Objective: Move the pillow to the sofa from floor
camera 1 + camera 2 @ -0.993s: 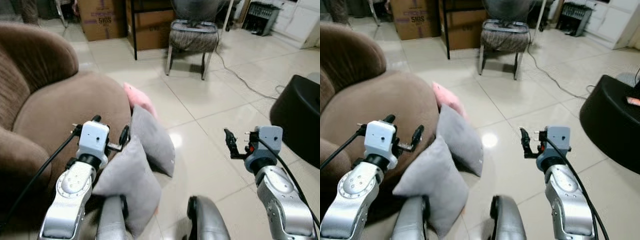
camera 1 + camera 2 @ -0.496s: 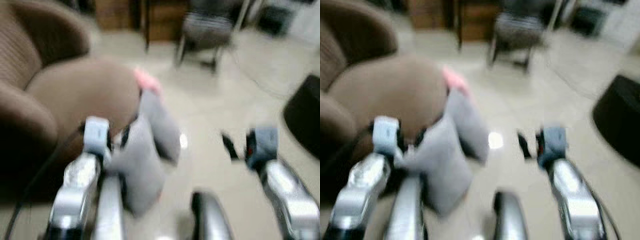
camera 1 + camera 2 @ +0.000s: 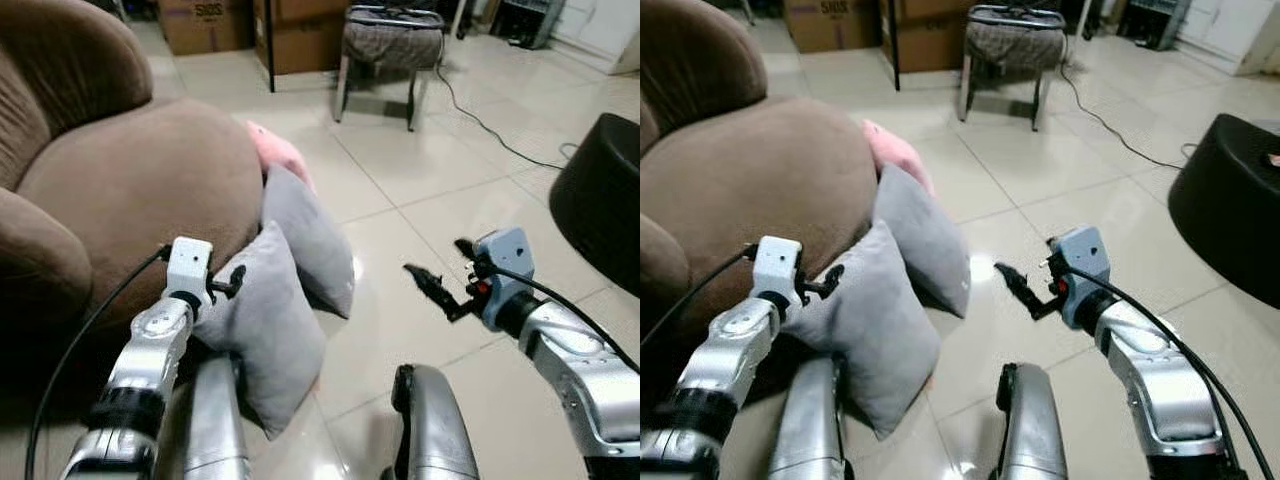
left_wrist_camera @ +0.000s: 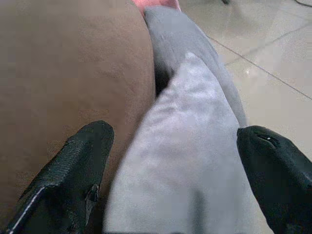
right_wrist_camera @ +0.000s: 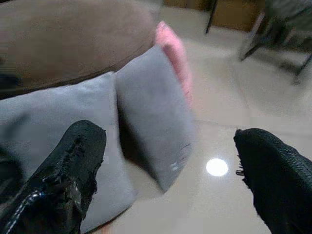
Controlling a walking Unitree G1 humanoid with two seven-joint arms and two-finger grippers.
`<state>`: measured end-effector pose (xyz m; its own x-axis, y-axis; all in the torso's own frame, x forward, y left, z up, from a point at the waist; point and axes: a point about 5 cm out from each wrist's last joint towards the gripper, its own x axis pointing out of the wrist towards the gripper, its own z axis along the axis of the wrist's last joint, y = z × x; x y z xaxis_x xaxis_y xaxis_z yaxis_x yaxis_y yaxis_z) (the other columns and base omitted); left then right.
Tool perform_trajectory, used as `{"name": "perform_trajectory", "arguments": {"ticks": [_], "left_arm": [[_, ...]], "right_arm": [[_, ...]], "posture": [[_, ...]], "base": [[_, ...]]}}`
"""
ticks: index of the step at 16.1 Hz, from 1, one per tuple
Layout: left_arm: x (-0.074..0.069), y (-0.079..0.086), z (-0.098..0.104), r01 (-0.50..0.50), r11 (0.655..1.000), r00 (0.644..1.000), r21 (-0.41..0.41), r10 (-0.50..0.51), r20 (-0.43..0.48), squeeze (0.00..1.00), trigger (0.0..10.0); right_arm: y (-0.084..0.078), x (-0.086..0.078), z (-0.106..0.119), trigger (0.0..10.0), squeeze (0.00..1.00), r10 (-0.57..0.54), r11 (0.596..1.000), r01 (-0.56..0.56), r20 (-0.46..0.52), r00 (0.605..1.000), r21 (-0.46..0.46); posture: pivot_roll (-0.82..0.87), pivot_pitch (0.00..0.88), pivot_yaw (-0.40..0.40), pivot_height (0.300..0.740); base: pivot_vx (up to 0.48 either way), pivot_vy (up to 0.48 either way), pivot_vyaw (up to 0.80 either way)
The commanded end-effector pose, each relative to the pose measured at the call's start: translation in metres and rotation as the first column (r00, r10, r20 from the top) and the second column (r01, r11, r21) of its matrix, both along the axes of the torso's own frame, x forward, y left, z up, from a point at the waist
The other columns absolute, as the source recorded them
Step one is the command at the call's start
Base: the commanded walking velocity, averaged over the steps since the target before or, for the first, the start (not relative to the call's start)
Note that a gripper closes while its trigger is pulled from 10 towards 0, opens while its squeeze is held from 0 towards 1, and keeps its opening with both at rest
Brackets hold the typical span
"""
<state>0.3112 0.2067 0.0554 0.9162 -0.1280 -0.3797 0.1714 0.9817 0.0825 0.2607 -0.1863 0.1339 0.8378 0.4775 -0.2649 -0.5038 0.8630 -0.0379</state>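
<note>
Looks like somebody's living room: a big brown sofa is sitting on glossy cream floor tiles, cushions are leaning against it, and a padded stool and cardboard boxes are standing behind.

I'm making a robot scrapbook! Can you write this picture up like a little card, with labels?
Place: tiled floor beside a brown sofa
Pillows: near grey pillow, far grey pillow, pink pillow, all leaning on the sofa
Left gripper: jaws open, straddling the near grey pillow's top
Right gripper: jaws open, over bare floor
Behind: chair, boxes
</note>
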Motion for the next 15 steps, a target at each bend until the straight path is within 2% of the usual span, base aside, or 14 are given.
{"name": "perform_trajectory", "arguments": {"ticks": [1,2,3,4,6,8,9,11,12,14,15], "left_arm": [[-0.002,-0.001,-0.008,0.028,1.0,0.999,0.012,-0.028,-0.036,0.82,10.0],[-0.003,0.001,-0.013,0.039,0.999,0.998,0.036,-0.037,-0.057,0.25,10.0],[-0.004,0.004,-0.017,0.036,0.998,0.997,0.044,-0.033,-0.07,0.0,10.0],[-0.005,0.007,-0.02,0.022,0.999,0.996,0.04,-0.018,-0.084,0.0,10.0],[-0.008,0.014,-0.027,0.007,0.998,0.995,0.065,-0.001,-0.098,0.0,10.0],[-0.012,0.023,-0.031,-0.019,0.989,0.996,0.146,0.032,-0.088,0.0,10.0],[-0.01,0.034,-0.027,-0.089,0.975,0.994,0.204,0.101,-0.048,0.0,10.0],[-0.007,0.045,-0.017,-0.166,0.96,0.986,0.223,0.164,0.027,0.0,10.0],[-0.003,0.049,-0.005,-0.197,0.957,0.978,0.211,0.176,0.112,0.0,10.0],[-0.003,0.051,-0.001,-0.199,0.962,0.976,0.188,0.176,0.132,0.0,10.0],[-0.005,0.052,-0.006,-0.179,0.962,0.982,0.205,0.162,0.097,0.0,10.0]], "right_arm": [[0.0,0.002,0.008,10.0,1.0,0.026,1.0,-0.026,0.005,1.0,0.007],[0.004,0.001,0.005,10.0,1.0,0.075,0.996,-0.075,-0.008,0.997,-0.048],[0.008,-0.001,0.003,10.0,1.0,0.126,0.988,-0.126,-0.007,0.992,-0.092],[0.014,-0.004,0.006,10.0,1.0,0.201,0.976,-0.198,0.024,0.979,-0.093],[0.021,-0.012,0.008,10.0,1.0,0.273,0.961,-0.272,0.003,0.962,-0.053],[0.022,-0.018,0.012,10.0,1.0,0.299,0.952,-0.298,-0.003,0.954,-0.061],[0.021,-0.02,0.013,10.0,1.0,0.315,0.947,-0.314,-0.004,0.949,-0.062],[0.02,-0.023,0.015,10.0,1.0,0.335,0.941,-0.335,-0.014,0.942,-0.053],[0.021,-0.027,0.015,10.0,1.0,0.352,0.935,-0.353,-0.026,0.936,-0.039],[0.022,-0.028,0.012,10.0,1.0,0.348,0.936,-0.349,-0.03,0.937,-0.045],[0.023,-0.027,0.008,10.0,1.0,0.345,0.937,-0.347,-0.041,0.938,-0.051]], "posture": [[-0.06,0.063,-0.071,0.481],[-0.06,0.078,-0.088,0.481],[-0.06,0.088,-0.097,0.481],[-0.06,0.1,-0.107,0.481],[-0.07,0.12,-0.118,0.481],[-0.07,0.135,-0.123,0.481],[-0.07,0.144,-0.123,0.481],[-0.06,0.147,-0.12,0.481],[-0.05,0.149,-0.118,0.481],[-0.04,0.148,-0.116,0.481],[-0.03,0.149,-0.113,0.481]], "base": [[0.0,0.0,0.0],[0.0,0.0,0.0],[0.0,0.0,0.0],[0.0,0.0,0.0],[0.0,0.0,0.0],[0.0,0.0,0.0],[0.0,0.0,0.0],[0.0,0.0,0.0],[0.0,0.0,0.0],[0.0,0.0,0.0],[0.0,0.0,0.0]]}}
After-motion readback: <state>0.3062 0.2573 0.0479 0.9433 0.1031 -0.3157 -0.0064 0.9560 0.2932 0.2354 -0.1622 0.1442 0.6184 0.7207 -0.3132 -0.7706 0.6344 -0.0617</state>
